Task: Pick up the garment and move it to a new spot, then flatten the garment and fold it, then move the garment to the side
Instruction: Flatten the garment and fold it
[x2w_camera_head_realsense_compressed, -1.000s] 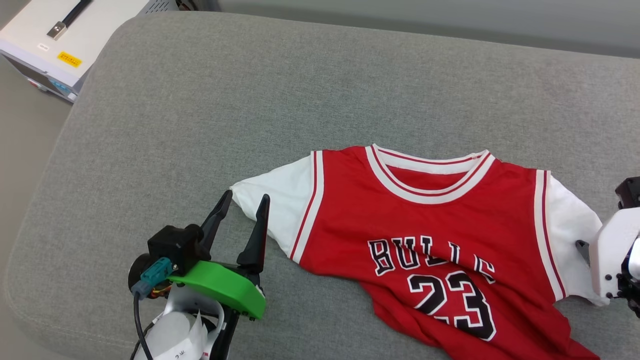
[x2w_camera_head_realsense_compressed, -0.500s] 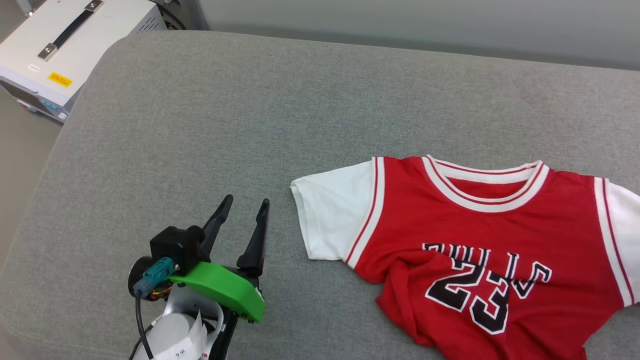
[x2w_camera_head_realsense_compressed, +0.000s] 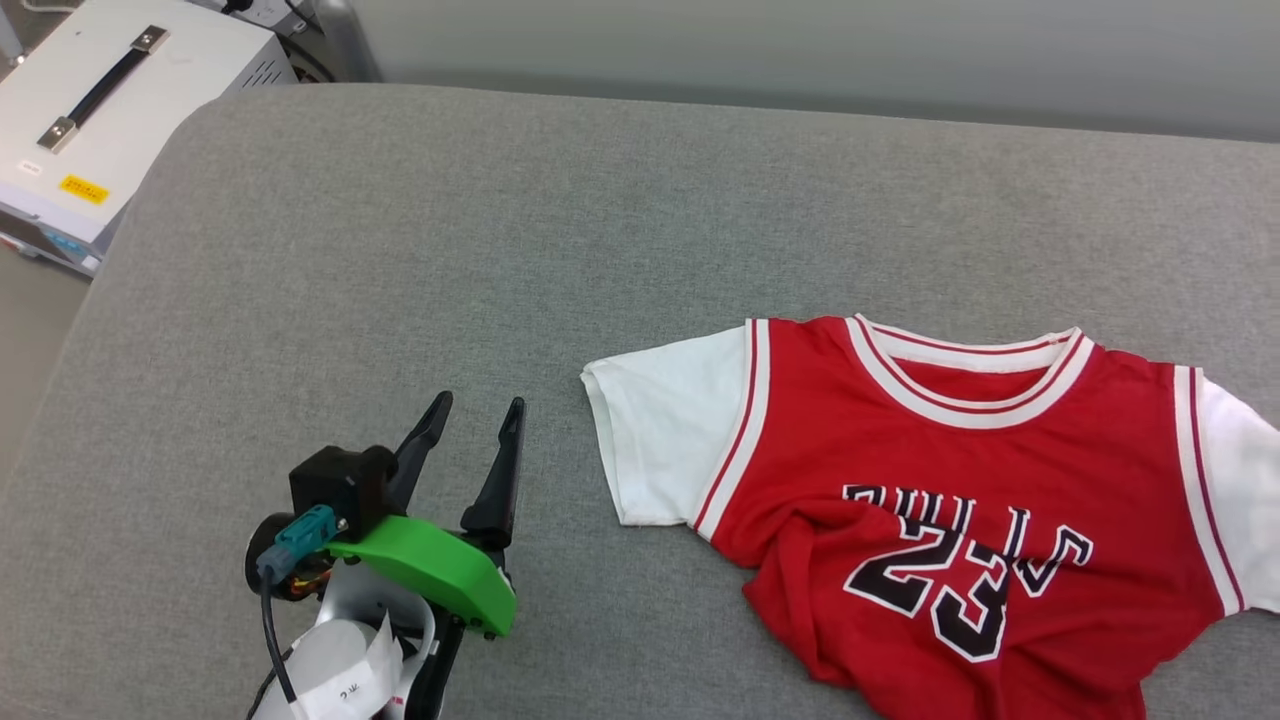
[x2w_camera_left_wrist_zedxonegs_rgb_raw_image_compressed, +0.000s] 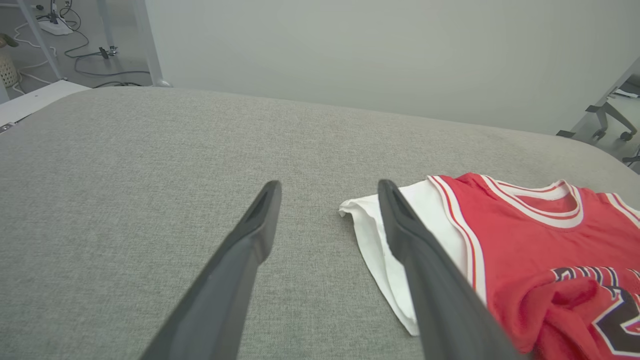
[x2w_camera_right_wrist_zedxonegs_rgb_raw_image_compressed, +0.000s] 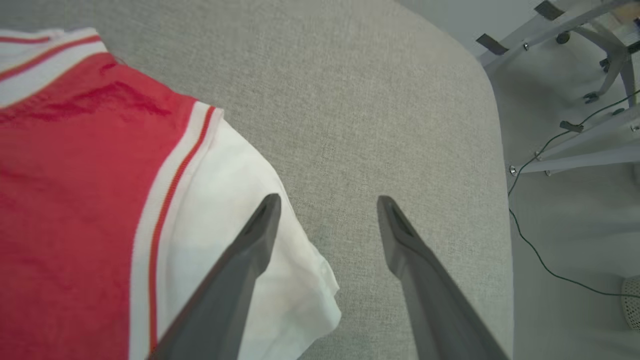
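Note:
The garment (x2w_camera_head_realsense_compressed: 960, 480), a red jersey with white sleeves and a black "23", lies face up on the grey cushion (x2w_camera_head_realsense_compressed: 500, 250), its lower front bunched over the lettering. My left gripper (x2w_camera_head_realsense_compressed: 478, 408) stands open a short way left of the garment's white sleeve (x2w_camera_head_realsense_compressed: 665, 440), with nothing between its fingers. In the left wrist view the left gripper (x2w_camera_left_wrist_zedxonegs_rgb_raw_image_compressed: 327, 186) points past the sleeve's edge (x2w_camera_left_wrist_zedxonegs_rgb_raw_image_compressed: 370, 225). The right gripper (x2w_camera_right_wrist_zedxonegs_rgb_raw_image_compressed: 327, 201) is open above the garment's other white sleeve (x2w_camera_right_wrist_zedxonegs_rgb_raw_image_compressed: 225, 200), one finger over the cloth, the other over bare cushion.
A white equipment box (x2w_camera_head_realsense_compressed: 90, 130) with a black handle stands off the cushion's far left corner. The cushion's right edge (x2w_camera_right_wrist_zedxonegs_rgb_raw_image_compressed: 500, 175) drops to a floor with cables and metal frame legs (x2w_camera_right_wrist_zedxonegs_rgb_raw_image_compressed: 575, 155). A pale wall runs behind the cushion.
The garment sits further right on the cushion. The jersey's lower front has bunched up over the lettering. The right arm has left the head view.

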